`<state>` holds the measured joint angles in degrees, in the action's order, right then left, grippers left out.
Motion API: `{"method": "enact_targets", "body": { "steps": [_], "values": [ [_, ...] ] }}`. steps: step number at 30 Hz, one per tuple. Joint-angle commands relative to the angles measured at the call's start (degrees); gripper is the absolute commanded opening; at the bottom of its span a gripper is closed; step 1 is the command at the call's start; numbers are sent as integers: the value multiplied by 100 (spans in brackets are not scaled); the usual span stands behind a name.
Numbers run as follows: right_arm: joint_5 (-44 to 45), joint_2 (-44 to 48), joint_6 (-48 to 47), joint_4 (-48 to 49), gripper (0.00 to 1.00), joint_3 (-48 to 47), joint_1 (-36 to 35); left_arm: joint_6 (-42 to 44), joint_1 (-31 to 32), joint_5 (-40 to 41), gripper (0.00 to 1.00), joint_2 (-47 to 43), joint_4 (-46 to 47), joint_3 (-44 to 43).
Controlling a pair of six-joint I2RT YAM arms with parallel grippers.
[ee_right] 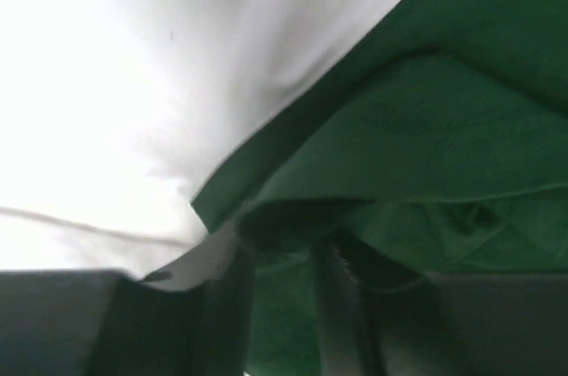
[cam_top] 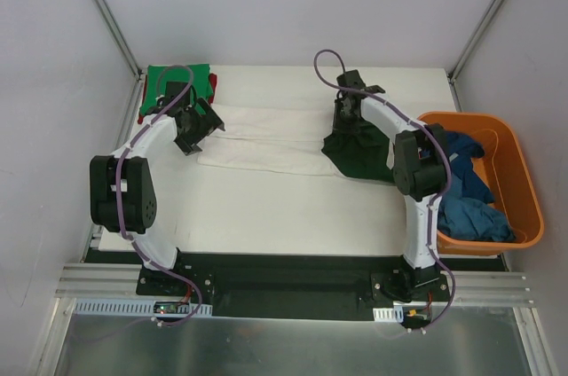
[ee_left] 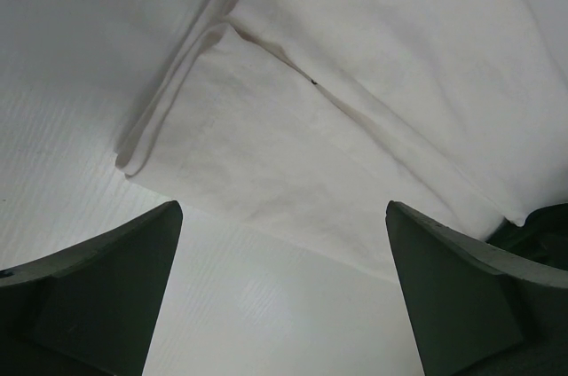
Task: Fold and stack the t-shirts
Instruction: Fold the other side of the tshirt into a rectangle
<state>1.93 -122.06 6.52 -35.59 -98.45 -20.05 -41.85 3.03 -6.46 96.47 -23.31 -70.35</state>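
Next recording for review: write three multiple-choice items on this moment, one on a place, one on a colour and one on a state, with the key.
1. Where do the blue t-shirts lie?
A) in the orange tub
B) on the far-left stack
C) at the table's near edge

2. What colour tops the folded stack at the far left corner?
A) red
B) bright green
C) blue

3. How is the left gripper?
A) shut on cloth
B) open
C) out of view

Key:
1 A: the blue cloth is heaped inside the tub on the right.
2 B: green lies on top, and red only peeks out at the edges.
3 B: its jaws stand wide apart over the white t-shirt, gripping nothing.
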Motion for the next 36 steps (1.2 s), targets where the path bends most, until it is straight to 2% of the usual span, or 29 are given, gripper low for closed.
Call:
{"method": "enact_targets", "body": {
  "steps": [1, 4, 10, 12, 13, 14, 15, 17, 19, 28, 31, 32, 36],
  "values": [
    [623, -107, 393, 281, 27, -499, 10, 150, 14, 57, 99, 74, -42, -49],
    [624, -308, 358, 421, 16, -718, 10, 159, 14, 66, 99, 135, -51, -93],
    [264, -967, 499, 457, 16, -1605, 19, 185, 14, 13, 99, 206, -42, -181],
    [203, -1135, 517, 448, 24, -2000, 10, 203, 14, -4, 99, 215, -42, -207],
    [185, -1275, 499, 457, 32, -2107, 19, 238, 14, -22, 99, 215, -42, -216],
    [184, -1320, 482, 439, 48, -2203, 19, 247, 14, -39, 99, 206, -42, -216],
    [158, -1346, 429, 422, 58, -2291, 28, 256, 14, -74, 99, 206, -42, -225],
    [141, -1259, 245, 291, 70, -2372, 37, 300, 14, -127, 99, 197, -42, -225],
    [88, -919, 69, 229, 76, -2162, 45, 326, 14, -189, 99, 197, -42, -208],
    [-352, 1042, -1074, -139, 87, -369, 151, 405, 163, -330, 99, 232, -33, -199],
    [-229, 1289, -1232, -570, 87, 1, 203, 414, 233, -330, 99, 241, -33, -190],
    [76, 1342, -1224, -641, 87, 106, 221, 423, 251, -347, 99, 250, -42, -199],
    [176, 1448, -1127, -686, 85, 633, 432, 475, 347, -435, 99, 355, -33, -278]
  ]
}}
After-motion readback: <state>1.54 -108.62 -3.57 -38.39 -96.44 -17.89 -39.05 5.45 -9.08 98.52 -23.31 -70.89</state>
